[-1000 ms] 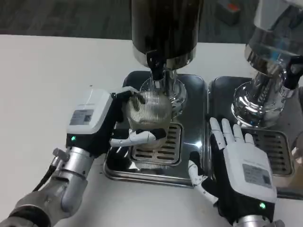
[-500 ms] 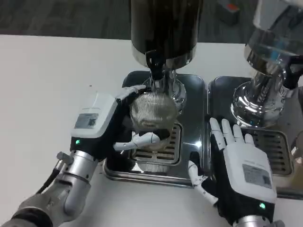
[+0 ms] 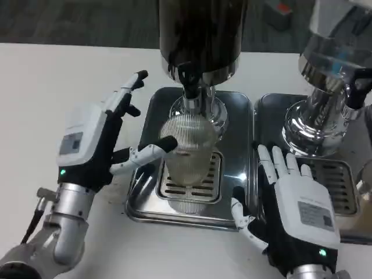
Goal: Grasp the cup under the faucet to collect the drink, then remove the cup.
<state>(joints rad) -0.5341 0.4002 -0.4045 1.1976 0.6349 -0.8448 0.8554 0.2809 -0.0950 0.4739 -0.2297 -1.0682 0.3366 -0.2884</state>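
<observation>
A clear ribbed cup [image 3: 186, 148] is seen standing upright on the slotted grate [image 3: 192, 180] of a steel drip tray [image 3: 238, 151], directly below the faucet [image 3: 190, 87]. The faucet is a short black-handled spout fixed under a dark cylindrical dispenser [image 3: 200, 32] with a chrome base. The cup's wall is marked by fine vertical ridges, and its contents cannot be made out through the glare.
</observation>
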